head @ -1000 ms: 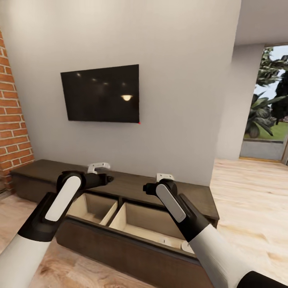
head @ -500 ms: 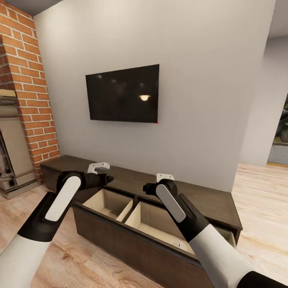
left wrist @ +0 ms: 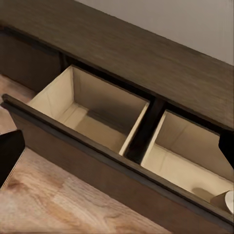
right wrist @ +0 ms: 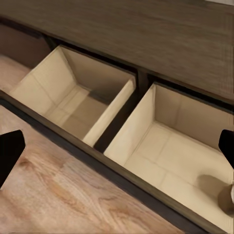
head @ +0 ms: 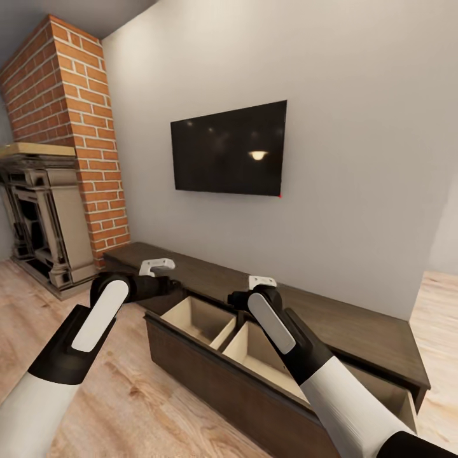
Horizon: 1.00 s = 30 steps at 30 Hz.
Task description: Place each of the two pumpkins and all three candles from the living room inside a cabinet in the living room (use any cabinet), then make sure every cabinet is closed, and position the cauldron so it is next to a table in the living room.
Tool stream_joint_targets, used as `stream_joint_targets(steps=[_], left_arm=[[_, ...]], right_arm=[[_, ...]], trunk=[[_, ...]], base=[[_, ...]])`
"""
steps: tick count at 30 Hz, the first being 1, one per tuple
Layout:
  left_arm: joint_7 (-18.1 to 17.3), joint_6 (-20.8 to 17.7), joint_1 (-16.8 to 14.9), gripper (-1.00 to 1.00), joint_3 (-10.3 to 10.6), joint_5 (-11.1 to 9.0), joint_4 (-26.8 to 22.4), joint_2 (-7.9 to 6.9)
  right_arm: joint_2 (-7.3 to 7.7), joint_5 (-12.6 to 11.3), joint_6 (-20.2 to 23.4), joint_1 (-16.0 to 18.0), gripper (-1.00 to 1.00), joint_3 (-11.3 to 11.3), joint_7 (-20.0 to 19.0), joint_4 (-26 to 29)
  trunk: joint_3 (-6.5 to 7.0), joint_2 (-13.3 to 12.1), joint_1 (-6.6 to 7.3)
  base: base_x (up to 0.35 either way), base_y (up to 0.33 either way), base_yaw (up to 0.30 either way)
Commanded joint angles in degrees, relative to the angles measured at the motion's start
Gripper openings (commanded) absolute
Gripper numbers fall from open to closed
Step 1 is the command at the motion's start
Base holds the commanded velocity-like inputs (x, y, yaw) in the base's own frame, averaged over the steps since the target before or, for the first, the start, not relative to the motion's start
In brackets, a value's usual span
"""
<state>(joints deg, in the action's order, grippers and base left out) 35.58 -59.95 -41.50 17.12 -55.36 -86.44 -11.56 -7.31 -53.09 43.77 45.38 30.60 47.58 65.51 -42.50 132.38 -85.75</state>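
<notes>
Grippers, left (head: 170,284) and right (head: 236,299), hover wide apart and empty above the cabinet (head: 356,331), whose drawer (left wrist: 105,114) stands pulled out, presumably for loading; one candle (right wrist: 227,199) sits in its far compartment.

Wall-mounted TV (head: 230,149); brick chimney (head: 76,127); fireplace (head: 39,213); wood floor (head: 133,394).

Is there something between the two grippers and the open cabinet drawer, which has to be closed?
Nothing visible stands in the way. The left gripper and right gripper hang above the pulled-out drawer of the cabinet. Both wrist views look straight into its two compartments. A candle lies in one of them.
</notes>
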Motion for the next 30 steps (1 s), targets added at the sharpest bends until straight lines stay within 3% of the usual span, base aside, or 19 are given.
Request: stream_joint_targets(steps=[1,30], left_arm=[[0.59,-0.05,-0.05,1.00,0.11,-0.53,-0.04,-0.04],[0.61,-0.05,-0.07,1.00,0.11,-0.46,-0.04,-0.04]], right_arm=[[0.01,-0.50,0.08,0.06,1.00,0.08,0.59,0.06],[0.01,-0.44,0.08,0.06,1.00,0.08,0.59,0.06]], trunk=[[-0.07,0.03,0.01],[-0.07,0.03,0.01]], base=[[0.000,0.000,0.290],[0.000,0.000,0.290]])
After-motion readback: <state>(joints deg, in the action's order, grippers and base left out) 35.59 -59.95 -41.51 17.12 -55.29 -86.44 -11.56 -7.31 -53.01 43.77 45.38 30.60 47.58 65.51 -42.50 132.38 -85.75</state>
